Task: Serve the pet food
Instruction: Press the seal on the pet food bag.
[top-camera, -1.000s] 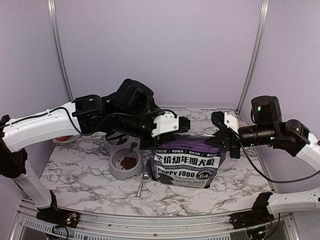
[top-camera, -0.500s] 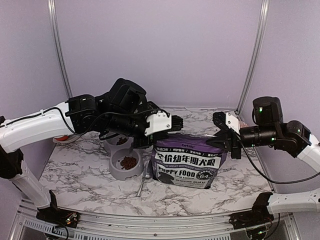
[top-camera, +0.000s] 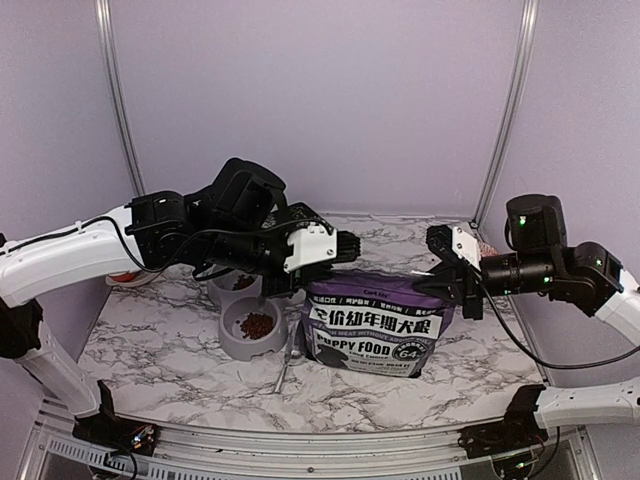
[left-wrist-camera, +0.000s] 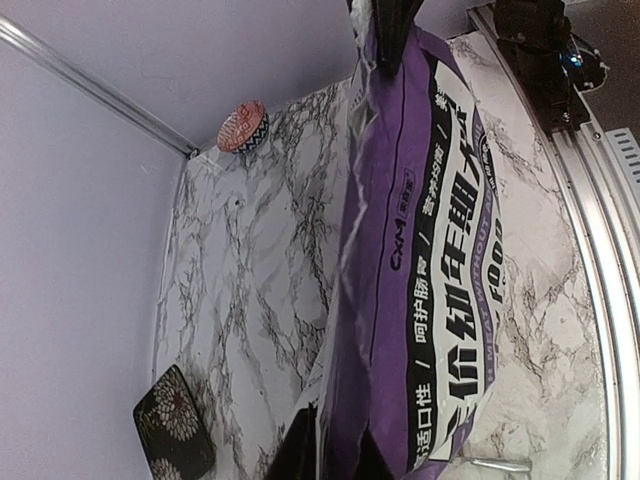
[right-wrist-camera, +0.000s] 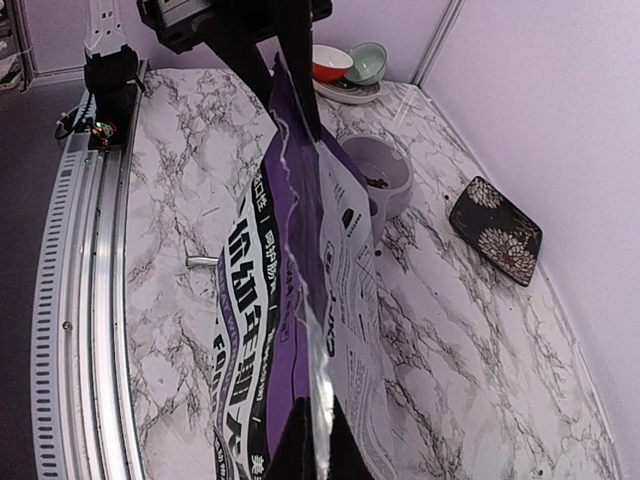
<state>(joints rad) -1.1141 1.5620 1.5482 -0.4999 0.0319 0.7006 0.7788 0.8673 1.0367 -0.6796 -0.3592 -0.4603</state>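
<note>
**A:** Where is the food?

**B:** A small heap of pet food (top-camera: 257, 325) lies in the near cup of the bowl (top-camera: 232, 342). The bowl stands just beside the bag (top-camera: 375, 335), on the bag's left. I take it the rest is inside the bag, out of sight.

**A:** And who has the bag?

**B:** The right claw (right-wrist-camera: 318, 452) is pinched shut on the bag's top edge at the right corner. The left claw (left-wrist-camera: 330, 462) sits at the other end of that edge, with the fold running in between its fingers. I cannot tell whether it has actually bitten.

**A:** So what worries you?

**B:** An uneven hold. If only one corner is truly gripped and the arms lift or pull apart, the bag could swing or twist. It could then topple onto the table (top-camera: 160, 350) towards the bowl, knocking out the food already served. The scoop (top-camera: 285, 370) lies touching the bag's lower left corner, so it could get shoved too.

**A:** And if both hold?

**B:** Then pulling too hard might rip the top crookedly and scatter pellets. I cannot tell whether the top is already open.
</note>
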